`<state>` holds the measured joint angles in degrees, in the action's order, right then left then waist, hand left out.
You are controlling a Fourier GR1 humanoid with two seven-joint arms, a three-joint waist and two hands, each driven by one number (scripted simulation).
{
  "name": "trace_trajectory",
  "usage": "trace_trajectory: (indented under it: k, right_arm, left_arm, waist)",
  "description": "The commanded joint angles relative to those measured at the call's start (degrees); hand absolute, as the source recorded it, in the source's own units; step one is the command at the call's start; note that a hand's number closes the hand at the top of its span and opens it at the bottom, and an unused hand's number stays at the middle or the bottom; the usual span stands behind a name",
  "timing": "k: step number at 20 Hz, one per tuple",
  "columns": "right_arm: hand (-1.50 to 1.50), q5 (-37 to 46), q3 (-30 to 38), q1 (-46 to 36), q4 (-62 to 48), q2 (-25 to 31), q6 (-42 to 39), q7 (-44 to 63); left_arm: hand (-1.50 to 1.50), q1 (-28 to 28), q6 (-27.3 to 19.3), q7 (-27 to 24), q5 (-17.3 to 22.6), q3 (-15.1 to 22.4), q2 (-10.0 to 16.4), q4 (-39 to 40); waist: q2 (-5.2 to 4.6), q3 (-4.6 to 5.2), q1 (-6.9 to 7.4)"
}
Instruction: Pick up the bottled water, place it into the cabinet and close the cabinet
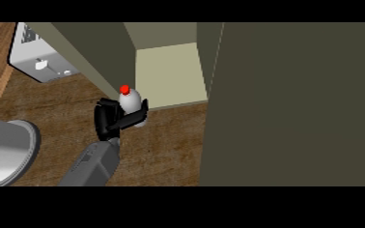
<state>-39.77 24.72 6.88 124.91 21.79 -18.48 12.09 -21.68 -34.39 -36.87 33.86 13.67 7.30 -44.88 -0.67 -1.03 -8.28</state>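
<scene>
Black left hand point(112, 118) on a grey forearm is seen clamped round the white plastic water bottle with red cap point(130, 101), held upright just before the olive cabinet point(171, 75). The pale open shelf is judged directly beyond the bottle and slightly right. The cabinet's wide door point(285, 101) is swung open. The right hand is not shown.
</scene>
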Motion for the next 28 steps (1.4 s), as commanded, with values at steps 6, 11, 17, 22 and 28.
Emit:
trace_trajectory:
  k: [6, 11, 17, 22, 28]
  right_arm:
    - [-1.5, -0.94, -0.07, -0.98, -1.35, 0.97, -1.45, -0.04]
    - [-1.5, -1.68, 0.21, -1.05, -2.89, 0.69, -1.82, -0.38]
    - [-1.5, -2.01, -0.08, -1.81, -2.27, 1.66, -2.89, -0.3]
    - [-1.5, -1.93, -0.59, -2.18, -3.41, 1.56, -3.47, -0.5]
    - [-1.5, -2.32, -0.53, -3.23, -3.78, 2.54, -4.04, -0.28]
  left_arm:
    - [-1.5, -14.26, 0.26, 4.97, 0.14, 0.62, -2.16, 2.03]
    - [-1.5, -13.91, -1.99, 4.19, 0.34, 0.51, -2.51, 1.18]
    - [-1.5, -12.98, -3.15, 4.08, -0.12, 1.05, -1.05, 0.92]
    - [-1.5, -13.29, -4.05, 3.49, -2.12, 3.14, 0.26, 0.62]
    - [-1.5, -13.1, 0.6, 2.95, -4.2, 6.99, 2.74, -1.1]
  waist:
    - [-1.56, 1.26, -3.52]
    - [-1.68, 1.21, -4.2]
    - [-1.75, 1.29, -5.42]
    - [-1.83, 1.19, -5.34]
    - [-1.41, 1.21, -5.53]
